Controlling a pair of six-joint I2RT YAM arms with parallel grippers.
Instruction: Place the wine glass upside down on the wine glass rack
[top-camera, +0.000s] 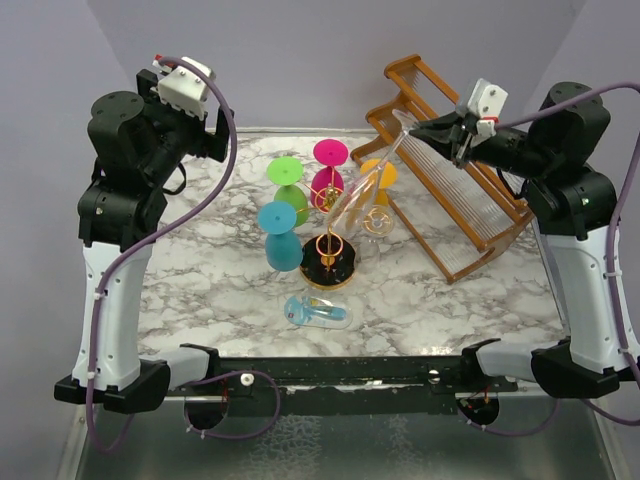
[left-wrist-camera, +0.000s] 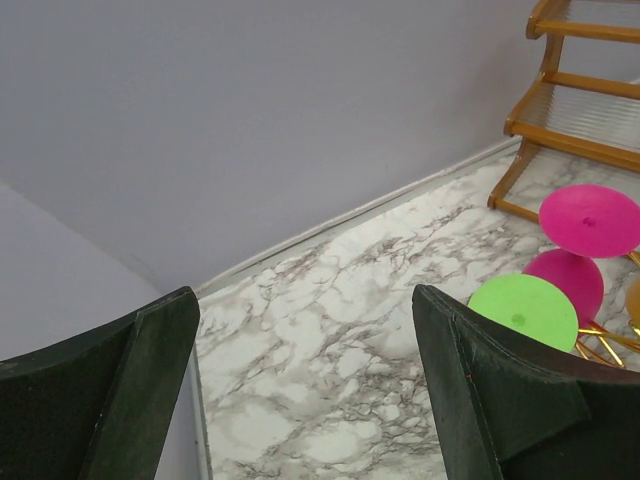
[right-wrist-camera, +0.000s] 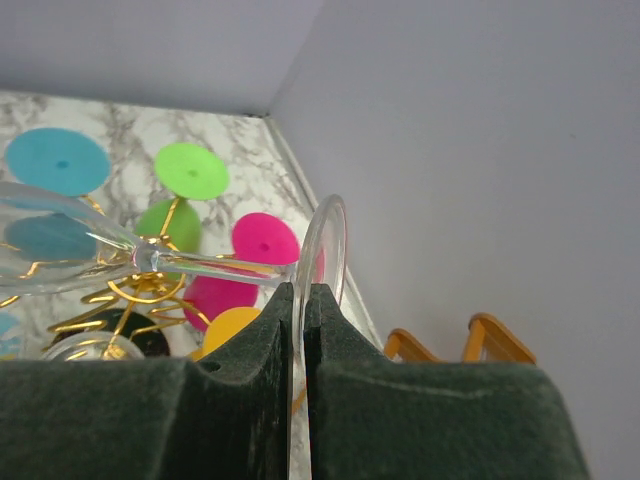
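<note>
Fingers of the right hand (right-wrist-camera: 300, 297) are clenched on the round foot of the clear wine glass (top-camera: 365, 180), holding it aloft and tilted, bowl lowest, right over the gold wine glass rack (top-camera: 332, 270) at mid-tabletop (top-camera: 200, 290); whether they touch, I cannot tell. The rack's loops carry coloured glasses (top-camera: 288, 190), feet upward. A bluish glass (top-camera: 318, 312) lies before it, a wooden rack (top-camera: 450, 190) stands behind. The left hand (left-wrist-camera: 305, 330) hangs released, well apart.
</note>
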